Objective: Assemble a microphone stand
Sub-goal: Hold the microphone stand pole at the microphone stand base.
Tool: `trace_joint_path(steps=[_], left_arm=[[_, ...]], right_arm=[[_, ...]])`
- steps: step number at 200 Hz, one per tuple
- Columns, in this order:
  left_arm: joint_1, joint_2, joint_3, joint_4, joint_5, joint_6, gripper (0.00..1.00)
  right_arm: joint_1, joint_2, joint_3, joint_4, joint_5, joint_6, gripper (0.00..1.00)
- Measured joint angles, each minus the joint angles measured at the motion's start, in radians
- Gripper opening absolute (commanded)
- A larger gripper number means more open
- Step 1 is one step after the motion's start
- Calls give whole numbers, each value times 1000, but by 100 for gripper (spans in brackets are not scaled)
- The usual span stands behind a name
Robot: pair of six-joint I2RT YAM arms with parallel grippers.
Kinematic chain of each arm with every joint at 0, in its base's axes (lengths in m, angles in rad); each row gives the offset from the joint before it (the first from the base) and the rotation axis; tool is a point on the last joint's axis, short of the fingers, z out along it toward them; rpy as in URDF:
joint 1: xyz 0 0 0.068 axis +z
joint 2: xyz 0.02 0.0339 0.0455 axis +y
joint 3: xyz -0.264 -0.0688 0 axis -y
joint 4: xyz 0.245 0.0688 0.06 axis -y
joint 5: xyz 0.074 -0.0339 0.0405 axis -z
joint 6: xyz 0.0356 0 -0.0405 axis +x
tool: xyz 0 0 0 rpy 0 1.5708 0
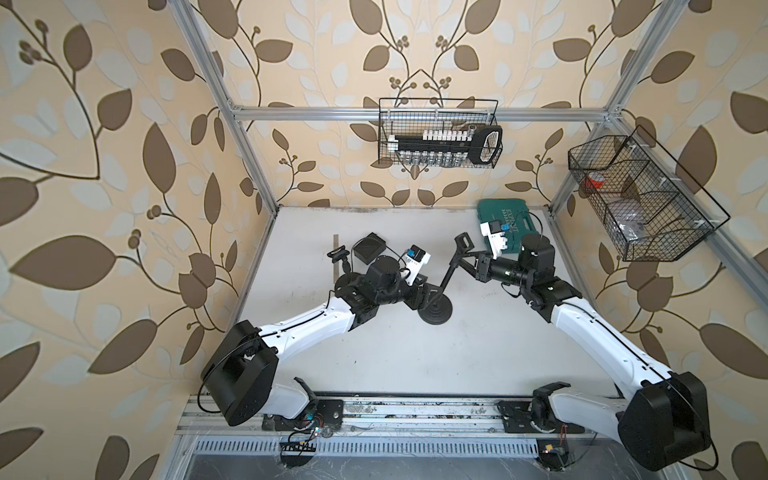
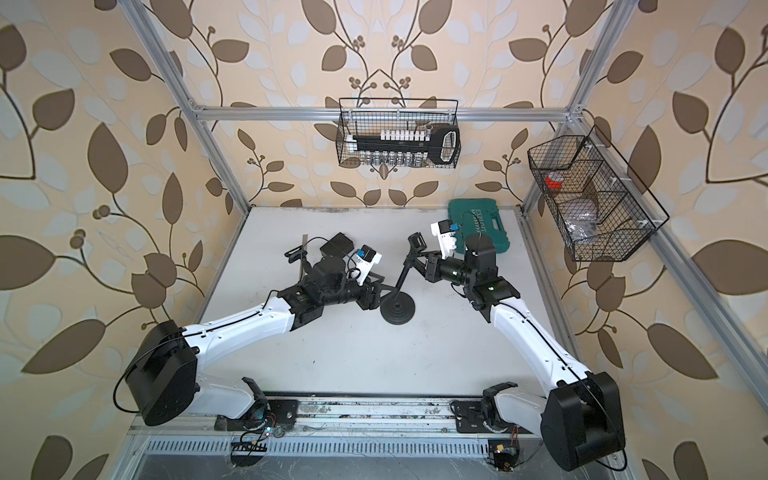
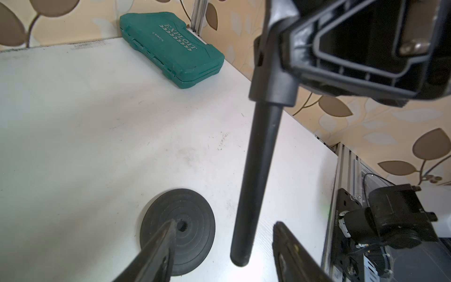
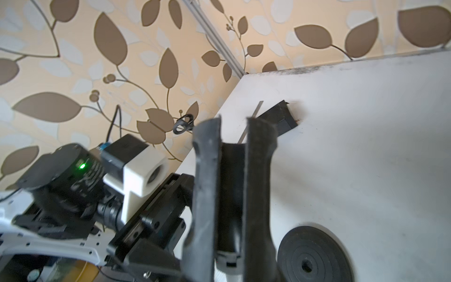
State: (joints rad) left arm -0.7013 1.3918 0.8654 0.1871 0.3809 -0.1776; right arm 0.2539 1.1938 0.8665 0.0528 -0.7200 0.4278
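Left wrist view: nearest to the camera, the left gripper [image 3: 225,223] stands with its jaws apart, one finger on each side of the pole [image 3: 258,158], and neither finger touches it. The lower end of the pole hangs in the air just beside the round base [image 3: 197,234], which lies flat on the table [image 3: 73,122] with its centre hole [image 3: 181,225] free. Higher up the pole, as the right wrist view shows, the right gripper [image 4: 234,129] is clamped on the thick collar and carries the pole alone, tilted, with both fingers [image 4: 207,171] pressed on it. In a top view, the microphone clip [image 1: 462,242] sits on the upper end of the pole. Farthest, a green case [image 3: 170,48] lies at the back edge of the table. I judge that the step in hand is to seat the pole in the base, and that it is not yet done. The next move calls, I think, for bringing the pole upright with its tip exactly above the hole, then lowering it. Probably the base must be held steady, because a tilted tip could push the disc aside.
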Motion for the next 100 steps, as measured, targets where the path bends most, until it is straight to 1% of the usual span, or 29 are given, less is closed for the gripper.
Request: trace_joint_path(steps=[26,49,77,100], left_arm=[[38,0,-4,-4,80,-11,63],[66,0,-23,19,163,-27,61],[82,7,-53,60,271,-35,60],[81,10,-54,78,329,-35,60]], right_arm=[[0,31,37,-37,-101,-122,9],[-3,53,64,-64,-157,-198,9],[-4,82,95,-70,-208,-246,9],[-4,114,119,-65,-251,-253,9]])
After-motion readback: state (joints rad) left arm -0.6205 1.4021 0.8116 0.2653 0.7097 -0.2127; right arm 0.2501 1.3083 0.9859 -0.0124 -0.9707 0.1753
